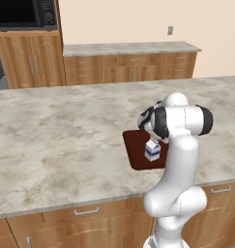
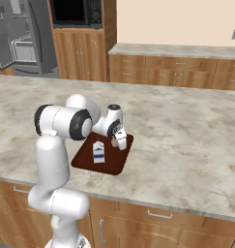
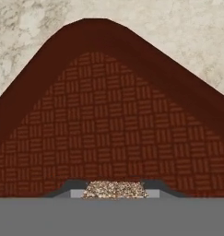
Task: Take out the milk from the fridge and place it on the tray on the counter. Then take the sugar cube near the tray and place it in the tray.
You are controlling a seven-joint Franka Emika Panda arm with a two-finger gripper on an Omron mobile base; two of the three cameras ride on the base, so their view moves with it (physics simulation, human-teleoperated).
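Over the flat reddish-brown rectangular tray (image 3: pixel 109 133), a speckled tan sugar cube (image 3: pixel 114 189) is pinched in the closed tool (image 2: pixel 120 139); released high, it could bounce onto the marbled tabletop (image 2: pixel 186 140).

Both base views look forward and down from behind the arm, left and right, sharing the counter (image 1: pixel 66 131) and tray (image 2: pixel 107 164). The hand view looks closely onto the tray.

I see the worktop (image 1: pixel 66 135) as marbled, matt beige-grey stone over grained wooden cabinets (image 1: pixel 90 218) with silvery metal handles. The tray (image 3: pixel 109 124) looks matt reddish-brown with a basket-weave embossed floor; the sugar cube (image 3: pixel 114 189) is coarse and grainy.
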